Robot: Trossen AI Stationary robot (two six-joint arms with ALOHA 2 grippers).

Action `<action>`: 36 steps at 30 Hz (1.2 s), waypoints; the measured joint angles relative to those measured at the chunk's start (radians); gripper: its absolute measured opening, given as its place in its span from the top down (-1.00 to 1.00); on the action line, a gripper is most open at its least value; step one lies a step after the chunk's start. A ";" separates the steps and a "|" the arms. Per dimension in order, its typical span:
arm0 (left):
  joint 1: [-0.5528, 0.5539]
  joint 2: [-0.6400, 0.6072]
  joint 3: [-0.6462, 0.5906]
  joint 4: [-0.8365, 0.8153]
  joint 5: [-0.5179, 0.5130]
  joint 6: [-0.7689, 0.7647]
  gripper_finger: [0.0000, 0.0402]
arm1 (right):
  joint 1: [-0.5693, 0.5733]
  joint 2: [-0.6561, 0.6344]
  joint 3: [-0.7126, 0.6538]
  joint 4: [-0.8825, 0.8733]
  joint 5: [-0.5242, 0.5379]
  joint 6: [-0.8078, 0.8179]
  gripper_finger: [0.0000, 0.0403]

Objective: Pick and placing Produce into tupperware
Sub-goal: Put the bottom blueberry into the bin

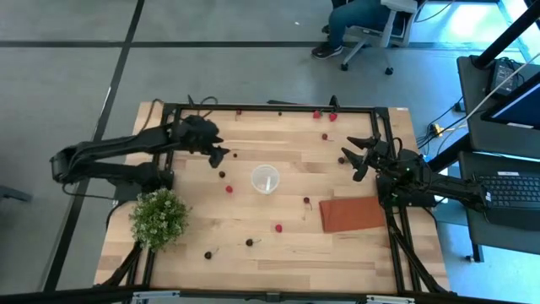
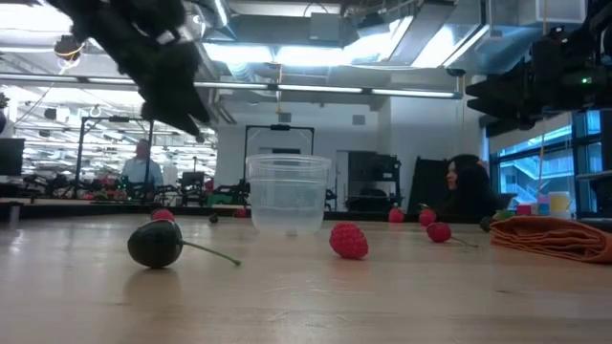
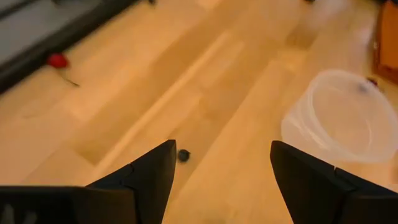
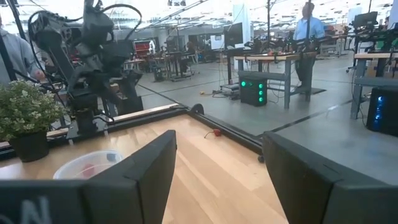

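The tupperware, a round translucent cup (image 1: 265, 179), stands upright mid-table; it also shows in the low view (image 2: 287, 194) and the left wrist view (image 3: 342, 115). Tiny red berries (image 1: 229, 189) and dark ones (image 1: 222, 174) lie scattered on the wood. My left gripper (image 1: 218, 154) hovers open to the cup's left; in its wrist view (image 3: 224, 149) a small dark berry (image 3: 183, 155) lies on the table below, between the fingers. My right gripper (image 1: 354, 159) waits open toward the table's right (image 4: 219, 140), holding nothing.
A reddish-brown mat (image 1: 354, 214) lies right of the cup, near the right arm. A potted green bush with white flowers (image 1: 159, 217) stands at the near left. A black frame (image 1: 270, 107) runs along the table's far edge, with berries (image 1: 317, 114) beside it. People show in the room beyond.
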 joint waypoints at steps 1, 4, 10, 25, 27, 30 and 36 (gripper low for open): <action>0.000 0.024 0.007 0.011 0.000 0.002 -0.26 | 0.000 0.000 0.000 -0.001 0.000 0.002 -0.19; 0.000 0.074 0.013 0.086 -0.005 0.015 -0.26 | 0.000 0.000 0.000 -0.004 0.000 0.026 -0.19; 0.029 0.122 0.013 0.104 -0.065 0.130 -0.26 | 0.000 0.000 0.000 -0.004 0.000 0.027 -0.19; 0.082 0.394 0.012 0.123 -0.089 0.056 -0.26 | 0.000 0.000 0.000 -0.004 0.000 0.026 -0.19; 0.068 0.430 0.012 0.123 -0.104 0.018 -0.26 | 0.000 0.000 0.000 -0.004 0.014 0.027 -0.19; 0.044 0.476 0.012 0.123 -0.117 -0.042 -0.25 | 0.000 0.000 0.000 -0.004 0.054 0.028 -0.19; -0.004 0.527 0.012 0.134 -0.149 -0.115 -0.22 | 0.000 0.000 0.000 -0.004 0.103 0.029 -0.19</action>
